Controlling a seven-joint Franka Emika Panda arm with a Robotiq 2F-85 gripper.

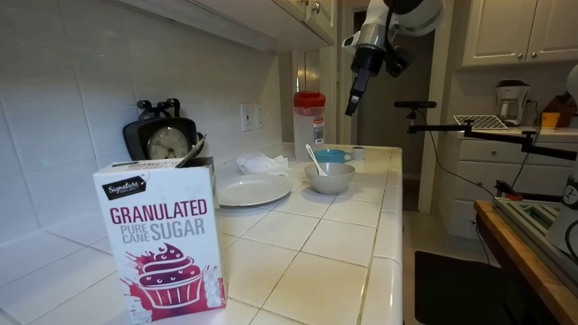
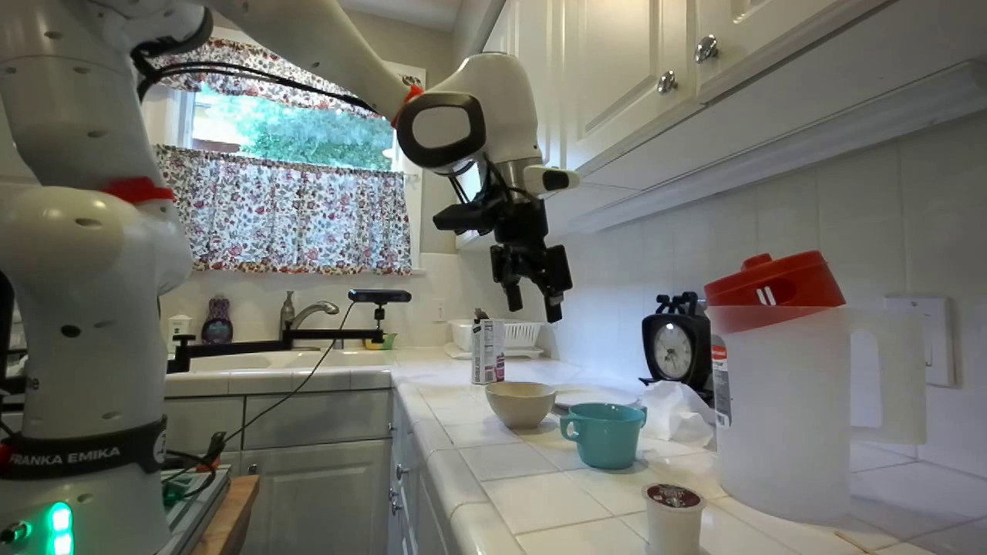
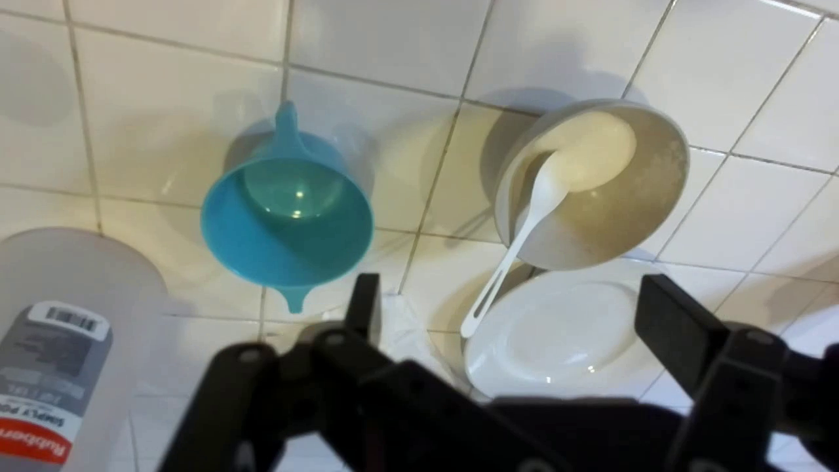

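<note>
My gripper (image 3: 514, 292) hangs open in the air above the tiled counter, nothing between its fingers; it shows in both exterior views, as gripper (image 2: 533, 302) and gripper (image 1: 351, 108). Under it in the wrist view lie a white plate (image 3: 564, 328) and a grey-beige bowl (image 3: 629, 223). A white plastic spoon (image 3: 518, 246) leans in the bowl, its handle over the rim. The bowl seems to have something pale inside. Left of the bowl in that view stands a teal two-handled cup (image 3: 288, 242), with no visible contents. Crumpled white paper (image 3: 408, 331) is partly hidden behind a finger.
A clear pitcher (image 2: 779, 416) with a tilted red lid (image 2: 779, 285) stands by the wall. Near it sits a small pod cup (image 2: 673, 524). A sugar box (image 1: 162, 234) and a black clock scale (image 1: 168, 143) stand farther along. Cabinets (image 2: 617, 77) overhang the counter.
</note>
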